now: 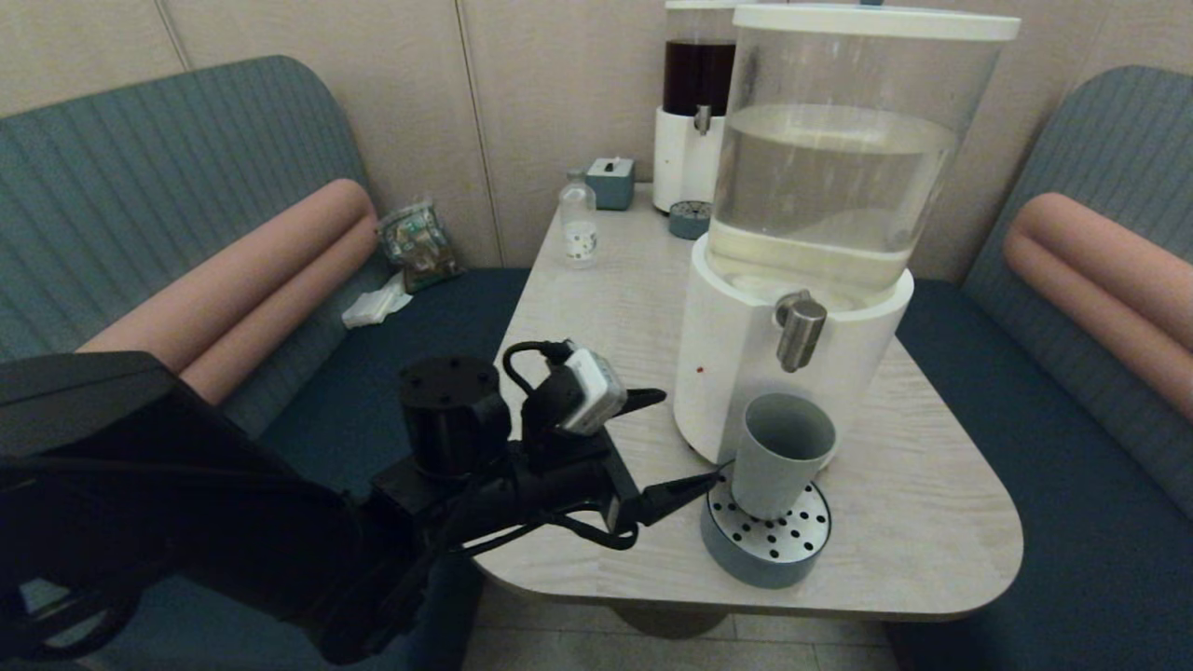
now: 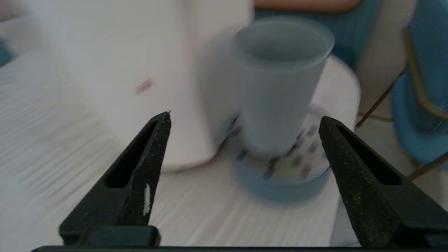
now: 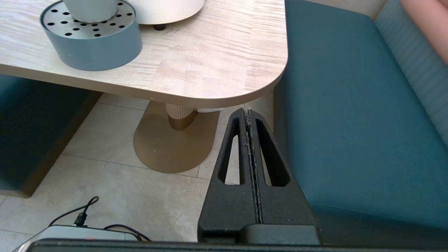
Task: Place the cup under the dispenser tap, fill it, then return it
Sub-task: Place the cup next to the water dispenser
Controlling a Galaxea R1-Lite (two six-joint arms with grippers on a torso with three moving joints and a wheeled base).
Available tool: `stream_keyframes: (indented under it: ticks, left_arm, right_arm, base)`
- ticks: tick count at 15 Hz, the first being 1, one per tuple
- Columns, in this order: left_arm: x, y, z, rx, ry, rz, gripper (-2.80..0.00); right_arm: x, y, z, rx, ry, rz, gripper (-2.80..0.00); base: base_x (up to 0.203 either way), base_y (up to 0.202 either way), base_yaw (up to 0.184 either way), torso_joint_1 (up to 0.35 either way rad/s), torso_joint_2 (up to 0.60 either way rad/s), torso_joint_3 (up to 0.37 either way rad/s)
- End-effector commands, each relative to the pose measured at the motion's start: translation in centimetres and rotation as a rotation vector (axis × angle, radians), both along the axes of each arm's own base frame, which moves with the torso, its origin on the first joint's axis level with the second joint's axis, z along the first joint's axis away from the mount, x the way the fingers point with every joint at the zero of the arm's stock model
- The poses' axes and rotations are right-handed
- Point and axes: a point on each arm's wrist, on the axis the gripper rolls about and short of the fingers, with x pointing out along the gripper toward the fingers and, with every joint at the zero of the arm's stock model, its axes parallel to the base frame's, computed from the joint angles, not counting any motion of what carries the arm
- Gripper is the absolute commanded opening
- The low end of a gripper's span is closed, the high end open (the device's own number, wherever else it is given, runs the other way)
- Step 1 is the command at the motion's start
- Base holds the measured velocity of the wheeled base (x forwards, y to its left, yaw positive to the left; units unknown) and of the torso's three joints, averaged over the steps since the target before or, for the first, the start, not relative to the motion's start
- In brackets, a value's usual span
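Hanging off-table, the right tool (image 3: 249, 115) appears pressed together beside the cup (image 3: 90, 8).

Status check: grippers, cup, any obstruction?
Left gripper open beside cup. Cup upright on drip tray under dispenser tap. Right gripper shut, parked low. Nothing blocking.

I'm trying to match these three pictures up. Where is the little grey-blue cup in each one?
Head view: the cup stands on the drip tray under the dispenser tap.
Left wrist view: cup beyond the open left gripper.
Right wrist view: only its base.
Shared landmark: the drip tray.
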Motion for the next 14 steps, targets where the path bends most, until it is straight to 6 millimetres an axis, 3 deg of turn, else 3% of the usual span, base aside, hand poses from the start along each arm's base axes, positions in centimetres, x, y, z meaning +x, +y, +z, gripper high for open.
stream_keyframes:
  ticks: [1,3,14]
  left_arm:
    - [-0.1,-1.9,-0.6,-0.006,0.004,-0.029,0.0]
    - [0.5,-2.7,-1.7,0.003,0.022,-0.023,0.0]
    - [1.9,-6.2,-3.1,-0.022,0.029,-0.058,0.0]
  right_arm:
    - [0.0,0.0,0.0,-0.001,-0.005,0.001,-2.8]
    - [0.0,0.0,0.0,-0.001,-0.005,0.001,-2.8]
    - [0.0,0.0,0.0,-0.001,-0.005,0.001,-2.8]
  base:
    - [0.0,0.0,0.0,0.0,0.0,0.0]
    - [0.0,0.0,0.0,0.0,0.0,0.0]
    - [0.0,0.0,0.0,0.0,0.0,0.0]
